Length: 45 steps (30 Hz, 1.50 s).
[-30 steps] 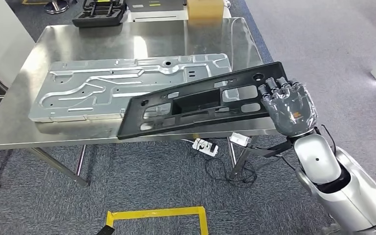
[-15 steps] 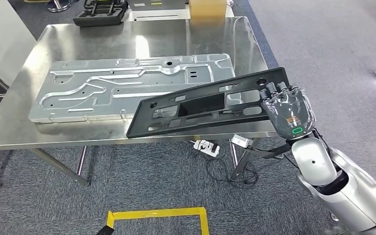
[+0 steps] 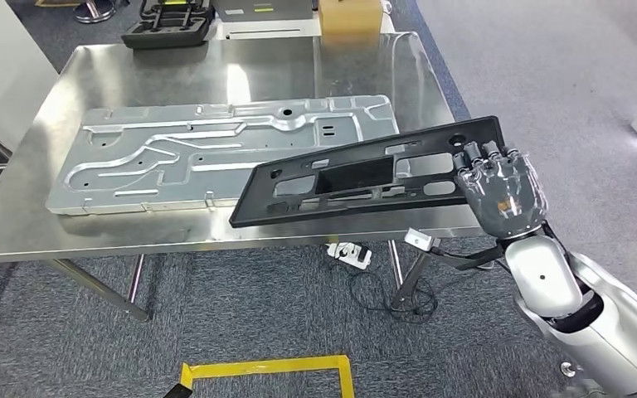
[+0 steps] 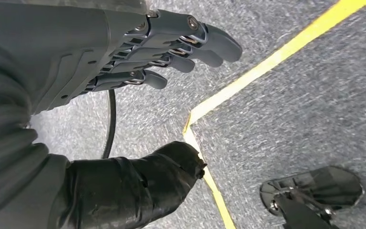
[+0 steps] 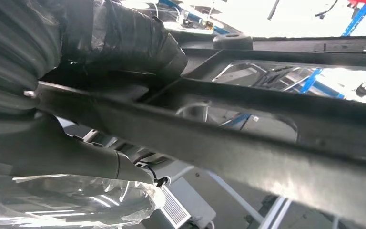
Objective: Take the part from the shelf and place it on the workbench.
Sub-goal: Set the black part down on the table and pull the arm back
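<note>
Above the near right corner of the steel workbench (image 3: 174,75), the right hand (image 3: 504,195) grips one end of the long black part (image 3: 365,178), its fingers (image 3: 485,156) lying over the near corner of that end while the thumb sits under it. The part is a flat plastic frame with several cut-out windows; it is tilted, its held end higher and out past the table's right edge, its free end lower over the front of the tabletop, and whether that end touches the steel cannot be told from the head view. From the right wrist, the thumb (image 5: 128,40) lies pressed against the part's dark ribs (image 5: 276,138). Just behind the part, a large stamped grey metal panel (image 3: 216,149) lies flat on the workbench, covering much of its middle. At the table's far edge sit a black moulded tray (image 3: 168,23) and a tan cardboard box (image 3: 350,14). Under the table, a white power strip (image 3: 348,251) and black cables lie on the grey carpet. Yellow tape (image 3: 265,365) marks a rectangle on the floor. The left hand (image 4: 138,52) hangs over that carpet, holding nothing, fingers loosely apart.
</note>
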Available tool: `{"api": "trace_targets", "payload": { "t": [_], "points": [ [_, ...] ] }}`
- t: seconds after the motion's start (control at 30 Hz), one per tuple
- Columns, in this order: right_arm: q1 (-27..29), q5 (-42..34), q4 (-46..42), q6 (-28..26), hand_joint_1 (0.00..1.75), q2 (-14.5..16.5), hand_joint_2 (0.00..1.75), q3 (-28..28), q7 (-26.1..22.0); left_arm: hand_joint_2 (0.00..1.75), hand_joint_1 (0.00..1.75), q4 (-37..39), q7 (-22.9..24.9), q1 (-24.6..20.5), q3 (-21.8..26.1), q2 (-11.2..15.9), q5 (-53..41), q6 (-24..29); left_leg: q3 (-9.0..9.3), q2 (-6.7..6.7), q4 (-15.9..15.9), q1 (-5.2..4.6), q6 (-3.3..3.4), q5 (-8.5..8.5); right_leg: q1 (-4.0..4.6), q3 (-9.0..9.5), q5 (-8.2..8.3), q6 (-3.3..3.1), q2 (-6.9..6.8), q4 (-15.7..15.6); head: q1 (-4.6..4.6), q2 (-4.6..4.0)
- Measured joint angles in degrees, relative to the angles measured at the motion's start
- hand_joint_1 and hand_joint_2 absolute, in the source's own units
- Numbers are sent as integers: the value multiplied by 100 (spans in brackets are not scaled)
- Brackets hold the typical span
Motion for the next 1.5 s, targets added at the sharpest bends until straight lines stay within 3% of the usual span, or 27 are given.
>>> {"api": "trace_targets", "payload": {
  "t": [0.07,0.1,0.17,0.2,0.23,0.27,0.33,0.4,0.57,0.63,0.7,0.73,0.77,0.83,0.9,1.0,1.1,1.2,1.23,1.27,1.3,1.37,1.4,1.5],
  "points": [
    [40,0,-18,-51,175,-66,175,-10,59,175,0,0,-4,4,0,3,-1,2,54,3,-72,18,70,19,-3,-45,-102,49,-6,127,7,0],
    [52,0,-28,-81,175,-98,175,-18,79,175,0,0,-7,3,0,4,-2,3,81,5,-103,28,107,26,-2,-145,-227,63,-9,344,10,0],
    [87,0,-44,-118,175,-147,175,-28,106,175,0,0,-10,-2,0,4,-2,6,100,8,-109,18,161,9,-3,-503,-544,78,-15,1053,13,0],
    [119,0,-48,-124,175,-161,175,-29,124,175,0,0,-11,-2,0,3,-2,7,105,8,-103,12,175,-5,-3,-686,-640,85,-16,1382,12,0],
    [156,0,-50,-124,175,-171,175,-29,144,175,0,0,-11,1,0,3,-2,5,114,7,-95,8,183,-22,-5,-798,-637,91,-16,1553,11,0],
    [186,0,-54,-124,175,-179,175,-29,163,175,0,0,-11,4,0,2,-2,2,128,6,-79,6,183,-45,-8,-800,-515,93,-18,1500,11,0],
    [209,0,-74,-125,175,-196,175,-29,186,175,0,-1,-11,7,0,1,-2,-11,161,1,-21,6,161,-115,-13,-533,-103,85,-22,862,12,0],
    [211,0,-98,-132,175,-215,175,-28,193,175,0,-3,-11,1,0,0,-2,-19,153,-7,51,-15,117,-185,1,-268,89,64,-22,292,10,0],
    [251,0,-133,-165,175,-246,175,-28,311,175,0,-9,-20,-8,0,9,-1,-22,103,0,167,-37,-14,-289,-26,-164,32,-56,1,123,-14,0],
    [254,0,-178,-180,175,-278,175,-37,382,175,0,-14,-22,-14,0,9,1,-24,-135,12,653,-15,-85,-515,-41,-105,7,-108,-11,106,-37,0],
    [281,0,-220,-192,175,-300,175,-61,419,175,0,-15,-21,-8,0,7,2,-25,-542,16,1355,5,-124,-741,-34,-62,-32,-138,-19,107,-50,0],
    [307,0,-235,-200,175,-303,175,-77,426,175,0,-15,-20,0,-1,5,2,-25,-696,16,1567,10,-127,-746,-29,-34,-55,-145,-18,107,-50,0],
    [339,0,-248,-212,175,-304,175,-93,428,175,0,-15,-19,7,-1,3,2,-25,-757,16,1577,11,-119,-637,-22,2,-83,-145,-13,108,-51,0],
    [399,0,-274,-255,175,-304,175,-138,421,175,0,-15,-17,13,-2,4,2,-24,-578,15,1009,2,-60,-174,-9,101,-149,-140,-5,105,-50,0],
    [451,0,-300,-325,175,-304,175,-209,398,175,0,-15,-17,11,-2,10,-1,-22,-281,11,359,-33,14,123,10,176,-208,-117,1,93,-43,0],
    [574,0,-332,-427,175,-304,175,-330,369,175,0,-15,-19,0,-3,15,-2,-21,-145,8,81,-70,69,84,12,195,-237,-46,9,55,-57,0],
    [725,0,-398,-585,175,-307,175,-504,366,175,0,-17,-23,15,-4,10,-2,-21,7,15,-79,-18,129,72,19,157,-377,32,-1,221,-48,0],
    [976,-2,-459,-873,175,-275,175,-828,297,175,0,-17,-28,6,-4,9,-2,-20,127,9,-132,-10,195,17,18,-404,-741,61,-10,1232,-29,0],
    [1091,-7,-480,-985,175,-242,175,-960,263,175,0,-17,-26,7,-4,9,-2,-20,154,2,-125,-10,200,-14,11,-595,-769,73,-11,1496,-28,0],
    [1200,-22,-503,-1103,175,-200,175,-1096,231,175,0,-17,-23,15,-4,7,-2,-19,188,-4,-114,-10,198,-51,0,-692,-685,83,-13,1563,-28,0],
    [1294,-52,-529,-1234,175,-153,175,-1235,205,175,0,-17,-21,23,-4,4,-1,-19,228,-9,-96,-8,192,-93,-12,-681,-495,93,-17,1418,-29,0],
    [1453,-180,-590,-1527,175,-60,175,-1532,175,175,0,-17,-20,33,-4,-4,1,-18,300,-21,-37,-8,156,-200,-36,-448,-43,106,-29,761,-29,0],
    [1528,-279,-623,-1685,175,-18,175,-1691,173,175,0,-18,-19,30,-4,-7,2,-16,314,-28,12,-16,127,-254,-37,-322,69,95,-28,456,-27,0],
    [1736,-582,-703,-2036,175,99,175,-2140,182,175,0,-20,-22,20,-4,-9,6,-8,297,-47,70,-38,46,-330,-12,-198,38,13,-11,198,-42,0]
  ]
}}
